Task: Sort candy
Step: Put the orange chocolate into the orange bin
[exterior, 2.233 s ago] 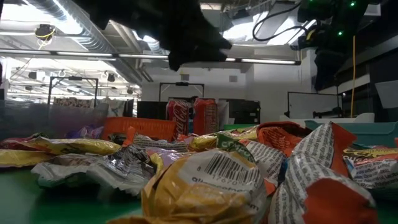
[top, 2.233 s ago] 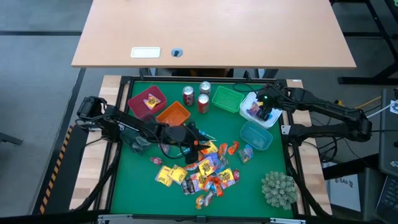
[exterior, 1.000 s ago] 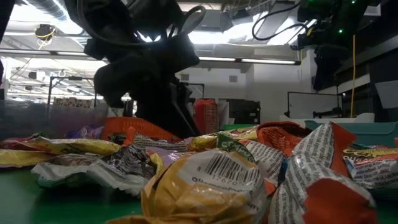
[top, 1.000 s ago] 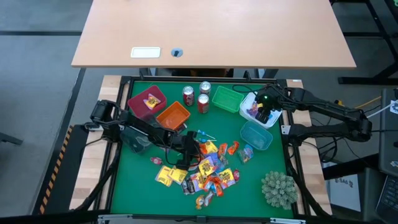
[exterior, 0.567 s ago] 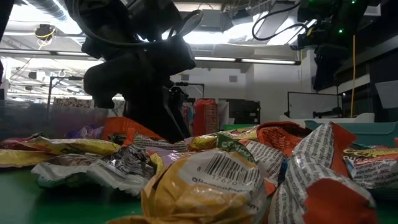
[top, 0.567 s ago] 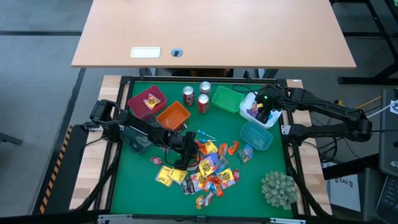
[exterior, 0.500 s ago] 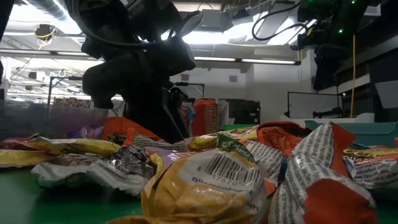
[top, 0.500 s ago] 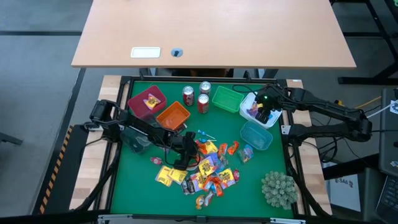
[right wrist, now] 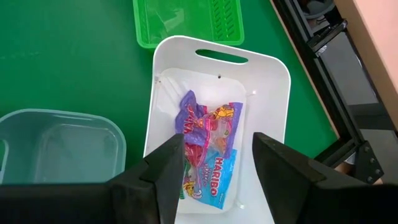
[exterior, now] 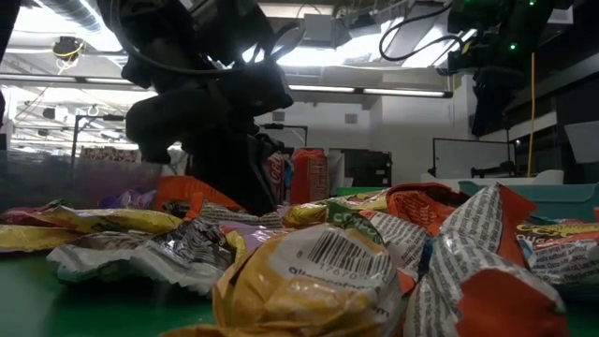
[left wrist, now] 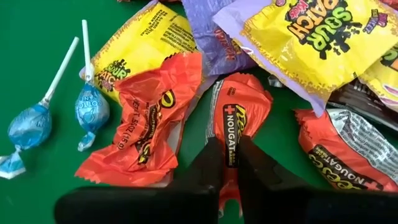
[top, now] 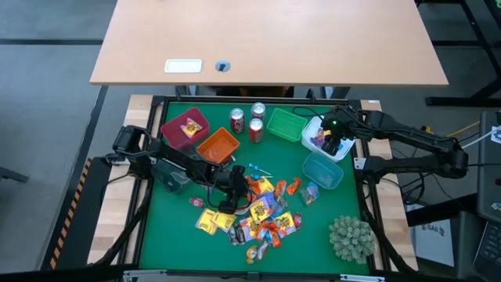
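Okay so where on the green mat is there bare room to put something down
Bare green lies left of the candy pile, below the maroon bin, and along the near edge left of the plant ball. The centre is crowded with candy and the left gripper.

Left tool (top: 236,188) down at the candy pile (top: 262,213); right tool (top: 335,141) over the white bin (top: 313,131)

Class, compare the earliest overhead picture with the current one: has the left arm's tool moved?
Yes. The left tool has moved down and slightly toward the near table edge and now sits over the candy pile, pinching an orange wrapper.
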{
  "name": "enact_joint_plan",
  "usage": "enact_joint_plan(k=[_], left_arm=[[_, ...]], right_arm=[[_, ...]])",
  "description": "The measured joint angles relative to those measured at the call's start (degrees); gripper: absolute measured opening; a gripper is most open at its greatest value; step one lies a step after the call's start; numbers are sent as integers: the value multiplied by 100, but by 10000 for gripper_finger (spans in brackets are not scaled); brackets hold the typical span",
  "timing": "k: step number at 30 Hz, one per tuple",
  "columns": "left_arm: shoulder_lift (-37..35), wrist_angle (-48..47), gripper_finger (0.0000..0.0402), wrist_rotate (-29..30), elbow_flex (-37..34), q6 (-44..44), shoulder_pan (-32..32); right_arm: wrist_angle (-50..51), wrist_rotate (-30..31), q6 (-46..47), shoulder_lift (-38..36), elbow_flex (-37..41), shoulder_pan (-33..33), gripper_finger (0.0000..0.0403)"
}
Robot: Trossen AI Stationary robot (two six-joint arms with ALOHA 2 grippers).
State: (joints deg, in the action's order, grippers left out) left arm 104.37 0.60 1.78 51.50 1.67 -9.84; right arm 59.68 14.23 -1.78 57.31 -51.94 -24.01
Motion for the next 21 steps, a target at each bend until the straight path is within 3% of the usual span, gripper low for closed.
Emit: enact_joint_plan(k=[15,21], left_arm=[[-918,-29,12,26,-15,-463,186],[-1439,-45,12,158,-10,-468,569]], right_arm=[[26,-71,-20,-1,-380,-1,188],[-112,-890,-19,-1,-516,-2,188]])
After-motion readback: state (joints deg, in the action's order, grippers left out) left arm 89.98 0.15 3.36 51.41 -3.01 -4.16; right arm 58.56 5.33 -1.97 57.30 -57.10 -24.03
